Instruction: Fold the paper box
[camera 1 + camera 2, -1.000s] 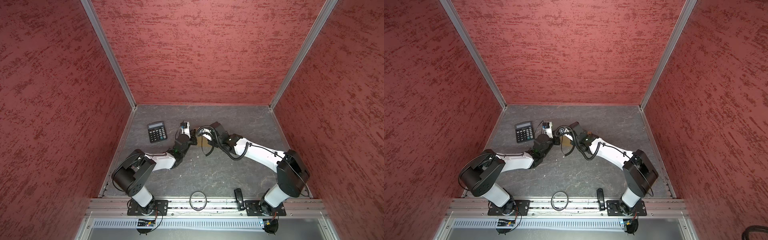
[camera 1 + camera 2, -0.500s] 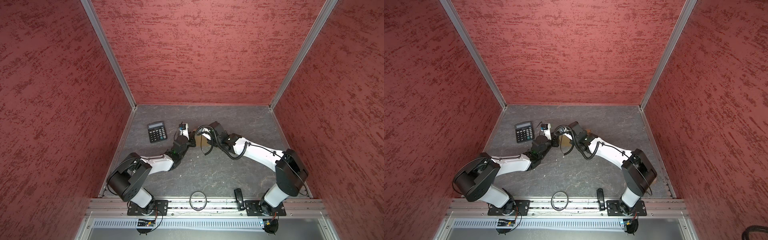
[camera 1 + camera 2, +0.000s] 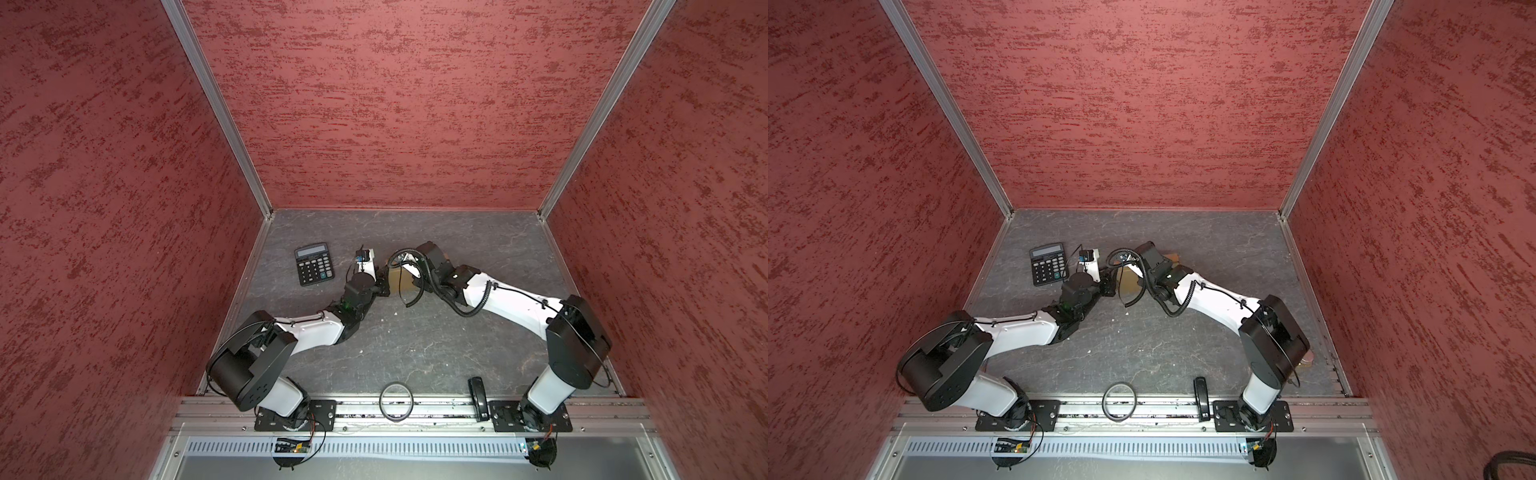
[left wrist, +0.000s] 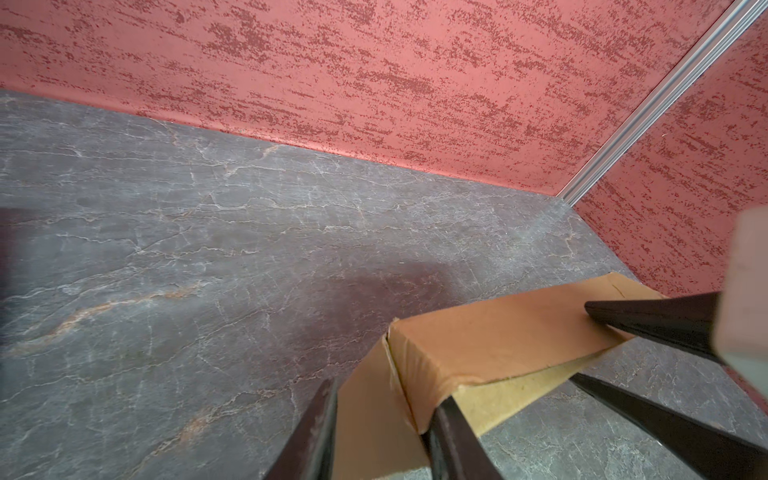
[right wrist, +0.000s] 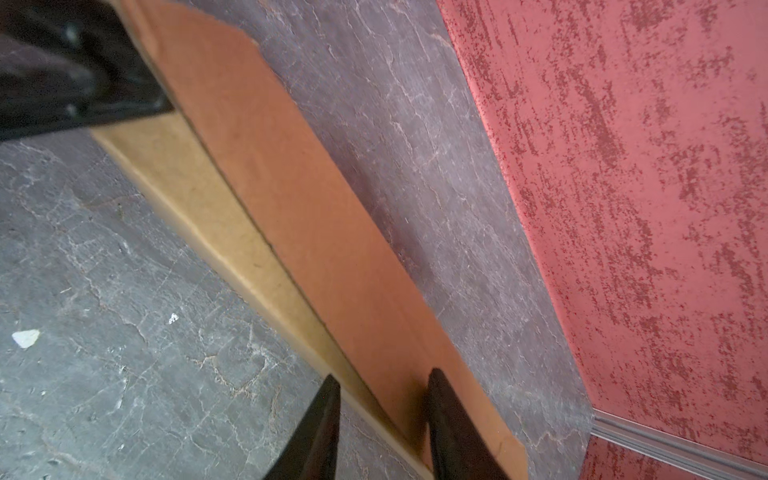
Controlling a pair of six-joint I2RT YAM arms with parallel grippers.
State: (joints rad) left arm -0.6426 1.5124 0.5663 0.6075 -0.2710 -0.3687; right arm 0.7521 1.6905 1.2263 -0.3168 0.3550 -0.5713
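Paper box (image 4: 498,340) sits mid-fold, right gripper (image 5: 382,374) pinching its folded-over wall, left gripper (image 4: 386,390) straddling the corner, grip unclear; next probably calls for tucking that wall down.

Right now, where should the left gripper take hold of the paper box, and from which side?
I'd take the paper box by its raised wall close to the corner, coming from its left end with one finger each side. The wall is a narrow standing panel with a free edge, and the right gripper straddles the other end.
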